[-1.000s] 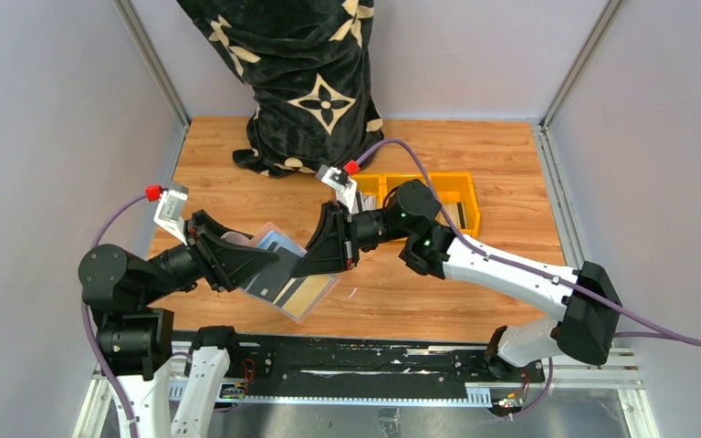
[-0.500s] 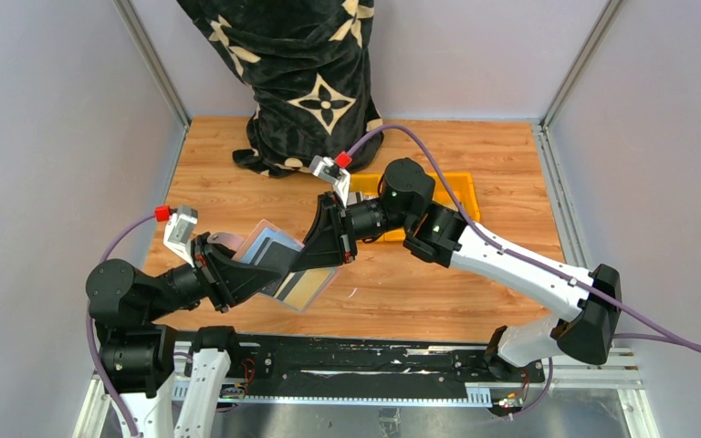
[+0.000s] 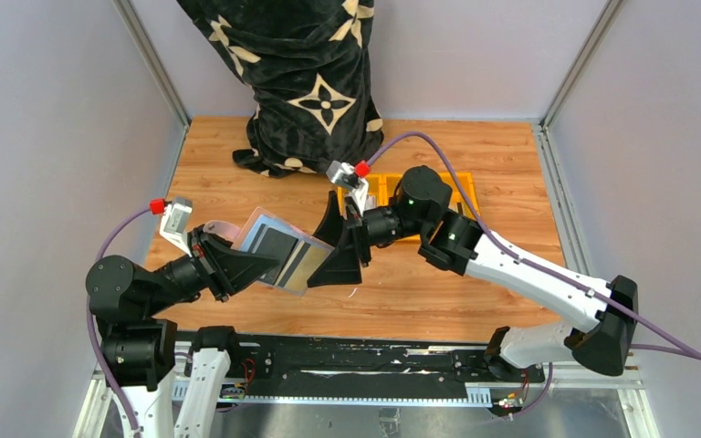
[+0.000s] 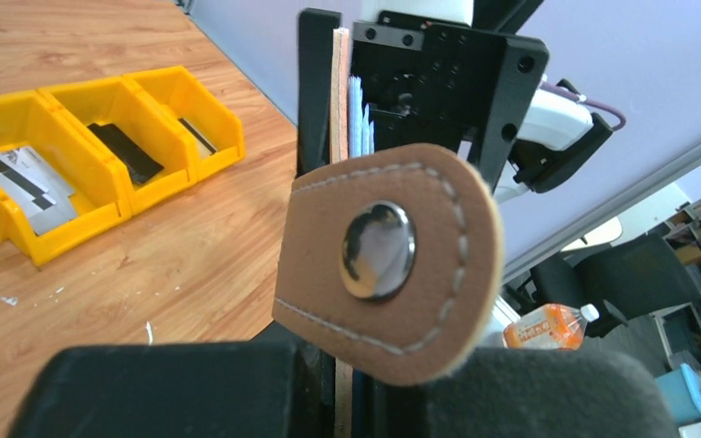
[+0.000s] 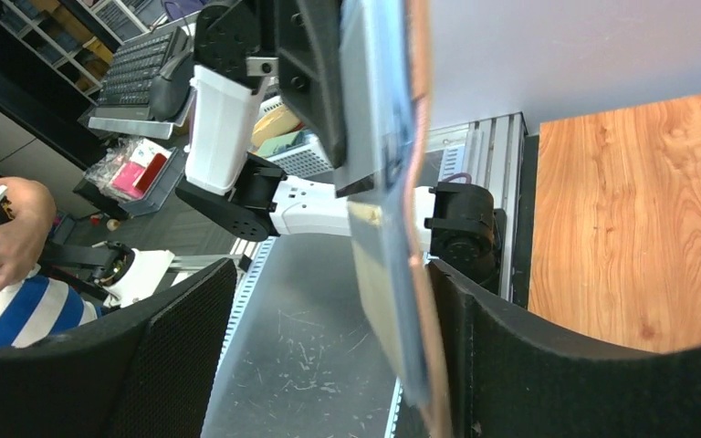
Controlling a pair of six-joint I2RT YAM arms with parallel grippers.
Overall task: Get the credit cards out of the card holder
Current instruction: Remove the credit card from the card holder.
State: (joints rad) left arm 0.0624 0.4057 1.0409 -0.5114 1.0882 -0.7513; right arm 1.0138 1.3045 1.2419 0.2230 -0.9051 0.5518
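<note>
The brown card holder (image 4: 392, 301), its snap flap facing the left wrist camera, is held edge-up above the table with my left gripper (image 4: 356, 388) shut on its lower end. The credit cards (image 3: 285, 255) fan out of it: pale blue, dark grey and gold-tan. From the left wrist they show as thin pale blue edges (image 4: 358, 109). My right gripper (image 3: 318, 260) stands open around the far end of the fan. In the right wrist view the cards (image 5: 388, 265) hang between its fingers, close against the right finger (image 5: 529, 365), and nothing pinches them.
A yellow three-compartment bin (image 3: 464, 193) sits behind the right arm, with dark and grey flat items inside (image 4: 27, 173). A black patterned cloth (image 3: 301, 73) stands at the back of the wooden table (image 3: 511, 155). Grey walls close in on both sides.
My left gripper has closed on the card holder while my right gripper has let go and opened. The holder with its cards has stayed up off the table.
</note>
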